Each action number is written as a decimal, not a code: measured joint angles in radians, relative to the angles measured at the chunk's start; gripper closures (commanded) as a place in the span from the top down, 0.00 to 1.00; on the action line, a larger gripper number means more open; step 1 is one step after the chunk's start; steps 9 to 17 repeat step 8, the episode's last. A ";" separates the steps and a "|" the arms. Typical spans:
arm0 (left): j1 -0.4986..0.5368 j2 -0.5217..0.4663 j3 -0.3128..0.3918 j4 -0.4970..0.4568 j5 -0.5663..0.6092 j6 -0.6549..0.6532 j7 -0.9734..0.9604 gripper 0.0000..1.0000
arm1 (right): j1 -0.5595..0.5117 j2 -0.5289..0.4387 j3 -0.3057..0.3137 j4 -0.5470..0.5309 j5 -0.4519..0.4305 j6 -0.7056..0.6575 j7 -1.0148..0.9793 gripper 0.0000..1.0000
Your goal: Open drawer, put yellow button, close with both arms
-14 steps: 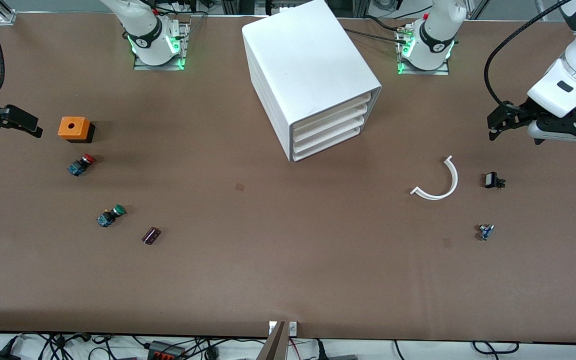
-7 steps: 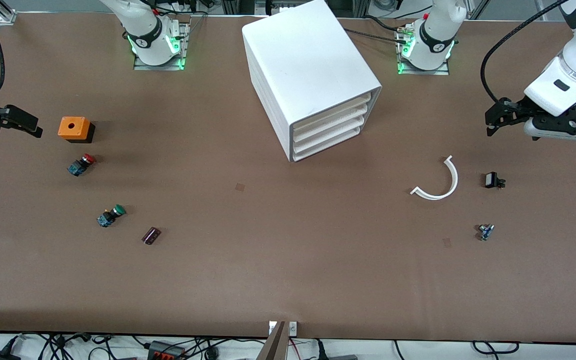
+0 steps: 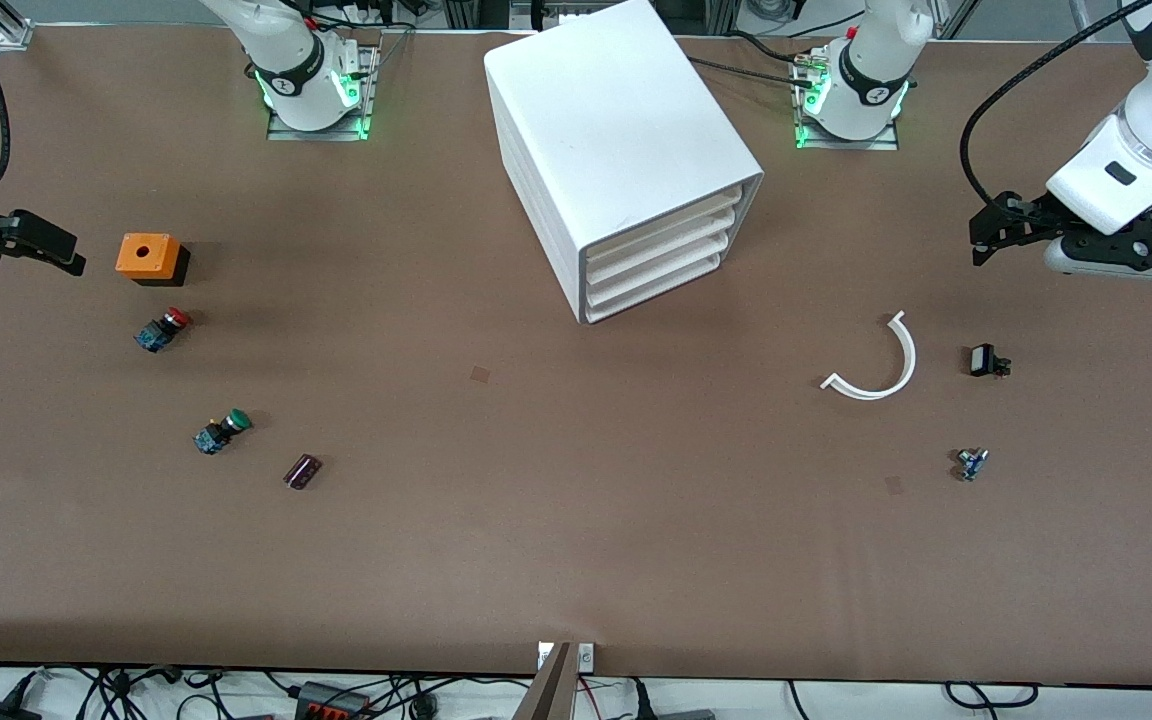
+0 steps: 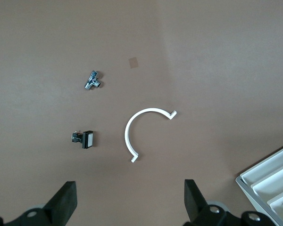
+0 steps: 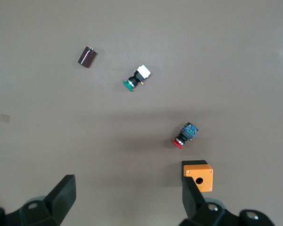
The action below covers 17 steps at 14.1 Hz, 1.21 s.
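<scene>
The white cabinet (image 3: pixel 616 140) stands mid-table near the bases, and its corner shows in the left wrist view (image 4: pixel 273 181). The top drawer (image 3: pixel 664 230) is shut, flush with the three below it. The yellow button shows in the right wrist view. My left gripper (image 3: pixel 981 235) is open and empty, up in the air over the left arm's end of the table; in the left wrist view (image 4: pixel 130 207) it is over bare table. My right gripper (image 3: pixel 36 250) is open and empty at the right arm's end, beside the yellow button (image 3: pixel 148 257), and also shows in the right wrist view (image 5: pixel 127 202).
A red-capped switch (image 3: pixel 162 329), a green-capped switch (image 3: pixel 222 430) and a dark cylinder (image 3: pixel 302 471) lie near the yellow button. A white curved strip (image 3: pixel 881 365), a small black part (image 3: pixel 986 361) and a small metal part (image 3: pixel 971 463) lie under the left gripper's side.
My left gripper has drifted a little toward the bases' side of the table. The right arm, the drawers and the loose parts have not moved.
</scene>
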 measured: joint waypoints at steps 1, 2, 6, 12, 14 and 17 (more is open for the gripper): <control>0.000 0.000 0.000 0.000 0.000 -0.001 0.000 1.00 | 0.000 0.000 0.000 0.000 0.000 0.000 0.000 1.00; 0.000 0.000 0.000 0.000 0.000 -0.001 0.000 1.00 | 0.000 0.000 0.000 0.000 0.000 0.000 0.000 1.00; 0.000 0.000 0.000 0.010 0.000 -0.002 0.000 1.00 | 0.000 0.000 0.000 0.000 0.000 0.000 0.000 1.00; -0.001 0.000 0.000 0.013 0.000 -0.002 0.000 1.00 | 0.000 0.000 0.000 0.000 0.000 0.000 0.000 1.00; -0.001 0.000 0.000 0.013 0.000 -0.002 0.000 1.00 | 0.000 0.000 0.000 0.000 0.000 0.000 0.000 1.00; -0.001 0.000 0.000 0.013 0.000 -0.002 0.000 1.00 | 0.000 0.000 0.000 0.000 0.000 0.000 0.000 1.00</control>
